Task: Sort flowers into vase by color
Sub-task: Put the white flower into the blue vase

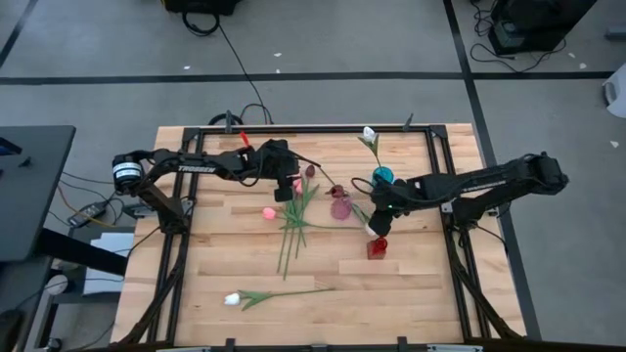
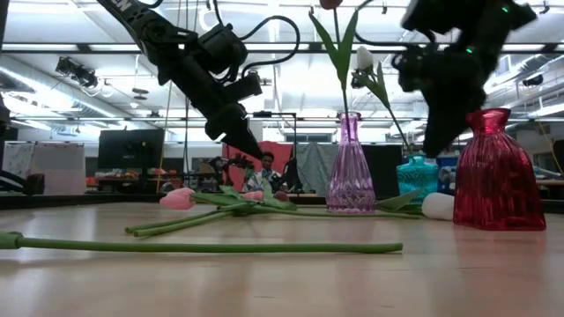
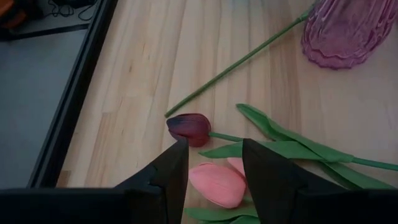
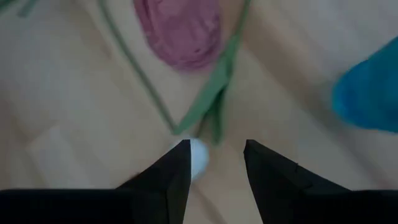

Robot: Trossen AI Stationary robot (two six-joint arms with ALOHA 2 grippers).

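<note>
Several tulips lie in a loose pile (image 1: pixel 295 217) at the table's middle, among them a pink head (image 3: pixel 217 183) and a maroon head (image 3: pixel 189 127). My left gripper (image 3: pixel 214 155) hangs open above these heads, clear of them in the low view (image 2: pixel 247 145). My right gripper (image 4: pixel 216 155) is open and points down over a white tulip head (image 4: pixel 198 155) that lies on the table beside the red vase (image 1: pixel 378 247). The purple vase (image 2: pixel 351 176) holds a maroon tulip. The teal vase (image 1: pixel 382 176) holds a white one (image 1: pixel 369 134).
Another white tulip (image 1: pixel 232 298) lies alone near the table's near edge, its stem (image 2: pixel 203 247) running right. The three vases stand close together right of the table's middle. A black frame rail (image 3: pixel 74 93) runs along the far side.
</note>
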